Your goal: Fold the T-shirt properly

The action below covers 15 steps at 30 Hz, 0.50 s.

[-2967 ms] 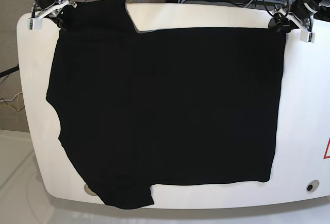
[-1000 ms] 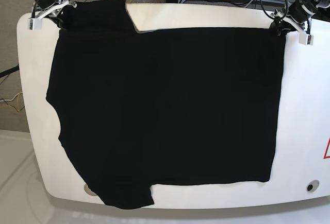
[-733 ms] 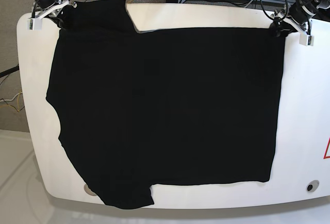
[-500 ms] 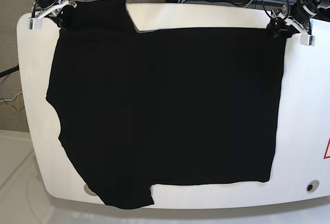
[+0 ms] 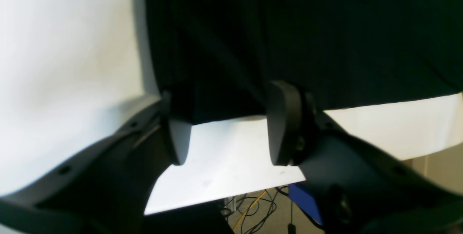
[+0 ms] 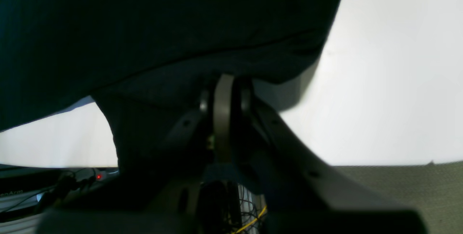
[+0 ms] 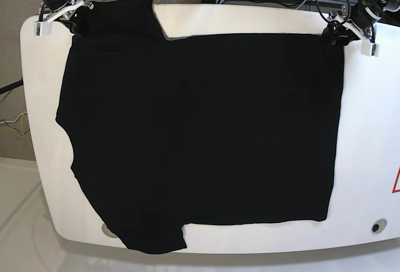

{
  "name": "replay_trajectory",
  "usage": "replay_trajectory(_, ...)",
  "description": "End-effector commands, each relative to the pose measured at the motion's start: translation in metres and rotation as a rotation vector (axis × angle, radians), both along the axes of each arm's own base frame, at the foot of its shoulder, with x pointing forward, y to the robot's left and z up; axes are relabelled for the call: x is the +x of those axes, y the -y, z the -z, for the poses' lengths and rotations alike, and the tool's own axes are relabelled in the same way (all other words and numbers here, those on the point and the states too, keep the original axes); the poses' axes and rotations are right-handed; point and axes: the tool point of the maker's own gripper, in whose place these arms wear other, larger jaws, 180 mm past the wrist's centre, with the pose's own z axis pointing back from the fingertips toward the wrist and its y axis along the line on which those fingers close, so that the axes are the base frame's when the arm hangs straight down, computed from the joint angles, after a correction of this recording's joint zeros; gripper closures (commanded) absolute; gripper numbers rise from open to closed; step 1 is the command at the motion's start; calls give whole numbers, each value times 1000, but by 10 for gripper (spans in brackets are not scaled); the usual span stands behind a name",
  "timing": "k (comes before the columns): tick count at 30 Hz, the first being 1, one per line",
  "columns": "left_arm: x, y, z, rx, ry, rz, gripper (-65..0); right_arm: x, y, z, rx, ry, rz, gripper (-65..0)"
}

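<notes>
T-shirt (image 7: 200, 134) covers table (image 7: 369, 134) — right margin bare, unobstructed

T-shirt (image 7: 200, 134): soft black cloth, matt, faint creases near edge. Surface (image 7: 369, 134): smooth white, slight sheen. Left hand (image 5: 224, 132): dark matt plastic fingers (image 5: 284, 122), smooth pads. Right hand (image 6: 224, 107): dark matt plastic.

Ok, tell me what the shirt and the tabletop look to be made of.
T-shirt: soft knit cloth, probably cotton, matte black; it lies limp, shows faint creases and a stitched hem, and gives no shine.
Table: hard, smooth white board, likely laminate or painted; it has an even satin sheen and a clean rounded edge.
</notes>
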Motion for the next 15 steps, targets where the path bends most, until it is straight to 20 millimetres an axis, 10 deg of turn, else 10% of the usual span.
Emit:
replay_trajectory(1,-1,-3,-2,21,4,13,-244,6,4,-10,-13,41,-6,-11)
replay_trajectory(15,3,-9,-8,24,25,-4,-94,5,4,-11,-17,41,-5,-67)
